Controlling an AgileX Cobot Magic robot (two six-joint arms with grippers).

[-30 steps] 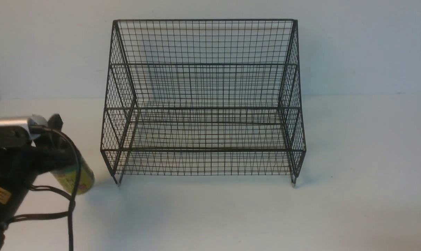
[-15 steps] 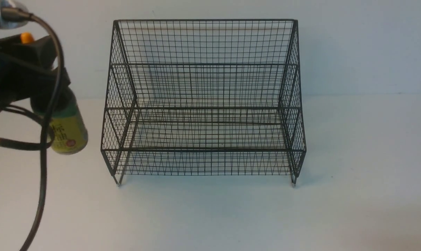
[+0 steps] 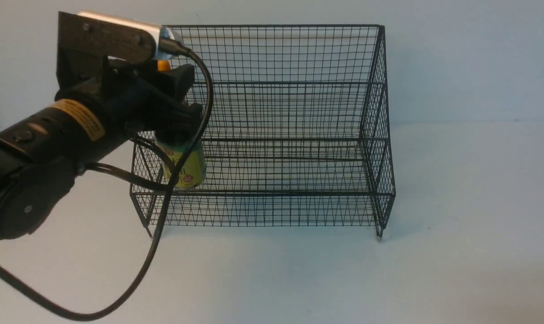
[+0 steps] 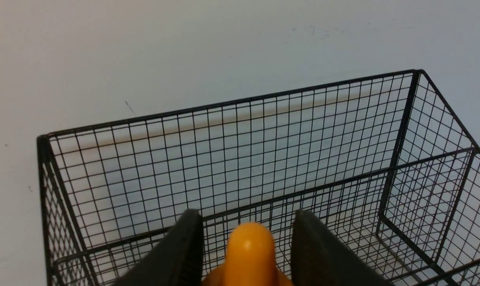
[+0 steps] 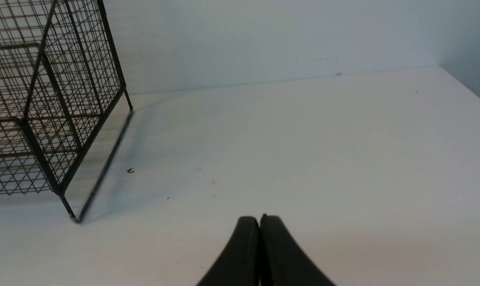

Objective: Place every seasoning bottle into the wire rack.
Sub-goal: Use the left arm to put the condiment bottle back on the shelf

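Observation:
My left gripper point(image 3: 175, 96) is shut on the seasoning bottle point(image 3: 188, 168), a small bottle with a yellow-green label and an orange cap. It holds the bottle upright in the air at the left end of the black wire rack point(image 3: 299, 58), above the lower tiers. In the left wrist view the orange cap point(image 4: 250, 250) stands between the two black fingers point(image 4: 184, 246), with the rack's grid back point(image 4: 224, 159) behind it. My right gripper point(image 5: 260, 220) is shut and empty over the bare table, to the right of the rack point(image 5: 45, 99). It does not show in the front view.
The rack stands on a white table point(image 3: 456, 202) against a pale wall. My left arm and its black cable point(image 3: 155, 243) hang in front of the rack's left corner.
My left gripper has lifted the bottle from the table's left edge and carried it up and to the right, to the rack's left end. The right arm has not visibly moved.

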